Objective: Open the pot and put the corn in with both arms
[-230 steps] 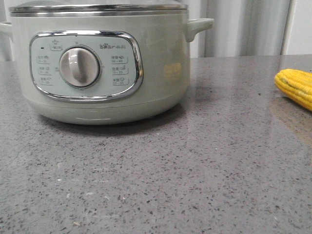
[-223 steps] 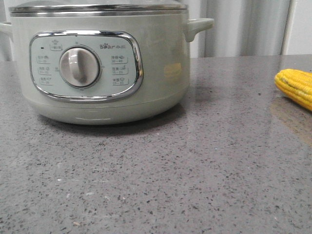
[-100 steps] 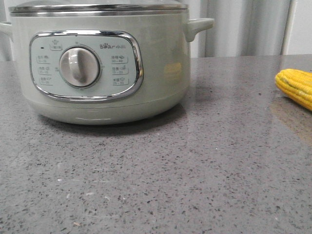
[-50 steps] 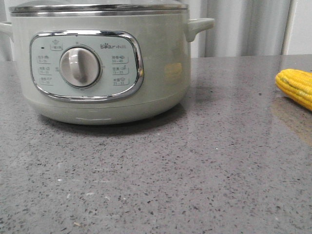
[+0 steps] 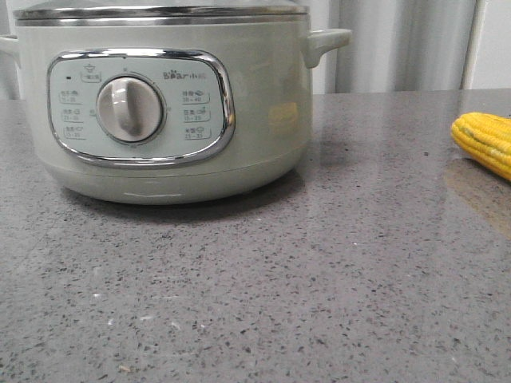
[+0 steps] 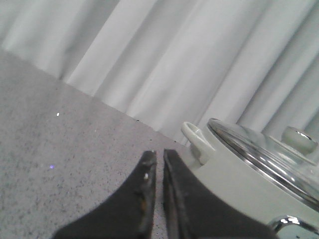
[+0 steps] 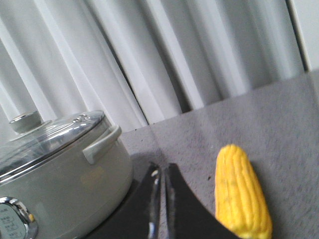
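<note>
The pale-green pot (image 5: 168, 120) stands at the left of the grey counter, its glass lid on, dial facing me. It also shows in the left wrist view (image 6: 249, 169) and the right wrist view (image 7: 60, 174), with the lid's knob (image 6: 298, 138) on top. The yellow corn (image 5: 485, 144) lies on the counter at the far right; the right wrist view shows it (image 7: 241, 191) beside my right gripper (image 7: 162, 172). My left gripper (image 6: 158, 158) is short of the pot's side handle (image 6: 194, 142). Both grippers are slightly open and empty. Neither shows in the front view.
The grey speckled counter (image 5: 319, 271) stretches in front of and between the pot and the corn. Pale pleated curtains (image 5: 399, 44) hang behind the counter's far edge.
</note>
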Tool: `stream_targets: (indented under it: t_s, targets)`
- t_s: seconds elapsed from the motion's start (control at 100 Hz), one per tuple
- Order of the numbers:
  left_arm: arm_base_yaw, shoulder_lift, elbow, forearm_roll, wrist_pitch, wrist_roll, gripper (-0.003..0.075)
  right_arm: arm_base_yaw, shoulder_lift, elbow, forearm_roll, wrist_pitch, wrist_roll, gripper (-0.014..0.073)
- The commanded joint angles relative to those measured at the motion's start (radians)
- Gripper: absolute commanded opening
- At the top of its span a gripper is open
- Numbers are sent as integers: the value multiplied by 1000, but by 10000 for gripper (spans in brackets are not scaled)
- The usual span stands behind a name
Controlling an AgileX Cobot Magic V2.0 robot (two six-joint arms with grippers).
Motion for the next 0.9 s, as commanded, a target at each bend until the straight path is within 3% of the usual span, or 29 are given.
stream_targets:
  t_s: [0.0,0.2,0.27,0.38,0.46,0.51,0.6,0.67,0.76,0.89]
  targets:
    - [1,59,-97,116,9,40,-20,-7,63,-98,-104,-22,-7,-69]
    - [1,213,-282,318,91,48,-17,-7,193,-251,-320,61,-7,-69]
    - [1,267,-344,359,119,48,23,-7,235,-293,-366,68,-7,-60]
    - [-1,349,-416,370,136,50,215,-7,292,-353,-385,113,-7,24]
    - [-1,398,-453,370,138,50,385,-7,331,-383,-385,145,-7,167]
    - [-1,426,-467,370,141,50,436,-7,349,-396,-385,160,-7,265]
    - [-1,467,-479,368,143,52,442,-7,369,-405,-385,160,-7,423]
    - [-17,502,-490,368,141,66,442,-7,371,-405,-385,160,-7,496]
    - [-73,562,-519,364,129,110,442,-7,371,-405,-385,161,-7,513]
    - [-231,680,-583,362,61,130,442,-7,371,-405,-385,161,-7,511]
